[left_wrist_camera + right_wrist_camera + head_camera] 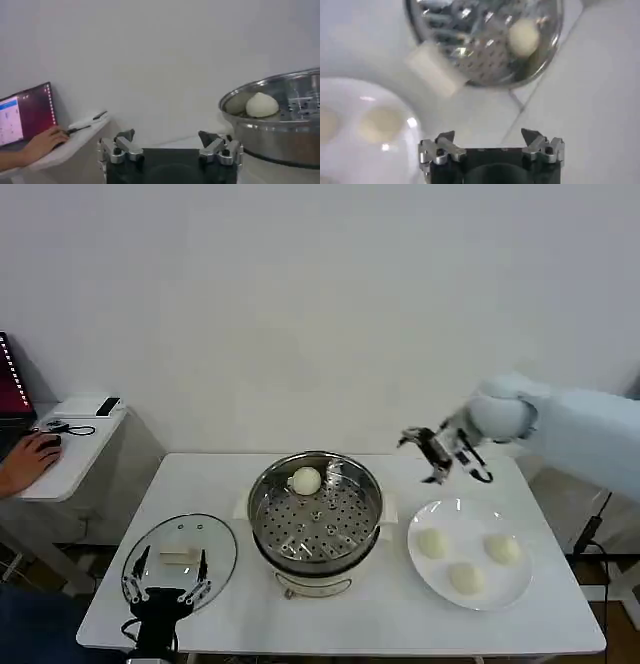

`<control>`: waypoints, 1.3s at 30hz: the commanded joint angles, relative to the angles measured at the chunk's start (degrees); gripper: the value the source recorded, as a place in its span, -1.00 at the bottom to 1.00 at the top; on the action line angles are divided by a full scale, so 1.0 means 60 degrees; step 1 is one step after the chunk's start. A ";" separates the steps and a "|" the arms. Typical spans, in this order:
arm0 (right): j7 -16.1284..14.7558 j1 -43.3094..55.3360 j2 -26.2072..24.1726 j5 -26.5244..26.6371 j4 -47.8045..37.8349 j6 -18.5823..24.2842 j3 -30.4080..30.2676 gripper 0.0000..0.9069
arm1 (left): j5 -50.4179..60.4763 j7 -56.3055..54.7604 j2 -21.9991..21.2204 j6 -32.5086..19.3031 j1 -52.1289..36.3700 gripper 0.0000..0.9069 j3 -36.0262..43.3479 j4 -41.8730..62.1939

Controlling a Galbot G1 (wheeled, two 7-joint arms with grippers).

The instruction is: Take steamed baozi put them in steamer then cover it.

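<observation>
White table (250, 624) holds everything. Steamer (316, 519) sits mid-table, steel pot on a white base, perforated tray inside, uncovered. Plate (440, 576) lies just right of the steamer, apart from it. Cover (180, 557), glass with a pale handle, lies flat on the table left of the steamer, near the front-left corner.

Right arm reaches in from the right, raised above the table behind the plate. Right gripper (440, 454) hangs in the air between the steamer's far-right rim and the plate's back edge, fingers spread wide, nothing in them; right wrist view shows the same, both fingertips (445, 137) well apart with the steamer (470, 50) and plate (350, 145) below.

Left gripper (165, 584) is parked at the front-left edge, over the cover's near rim, fingers spread wide, holding nothing; in the left wrist view (167, 145) the gap between the fingers is bare.

Baozi: one (306, 480) rests on the tray at the back of the steamer, also seen from the left wrist (262, 105) and right wrist (523, 38). Three lie on the plate: left (431, 543), right (503, 548), front (466, 578), all apart from each other.
</observation>
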 commanded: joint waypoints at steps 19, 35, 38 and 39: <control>0.0037 -0.4663 -0.0372 -0.0261 -0.0919 -0.1696 0.2498 1.00 | 0.0200 0.0026 -0.0070 0.0054 -0.0036 1.00 0.0019 0.0105; 0.0176 -0.5215 0.0784 0.0000 -0.1998 -0.1849 0.3149 1.00 | 0.0203 0.0030 -0.0094 0.0067 -0.0026 1.00 -0.0003 0.0134; 0.0190 -0.5248 0.0951 -0.0097 -0.2146 -0.1947 0.3186 0.93 | 0.0201 0.0024 -0.0099 0.0063 -0.0010 1.00 -0.0017 0.0132; 0.0186 -0.5273 0.0982 -0.0155 -0.2198 -0.1953 0.3214 0.87 | 0.0198 0.0026 -0.0101 0.0065 -0.0007 1.00 -0.0025 0.0126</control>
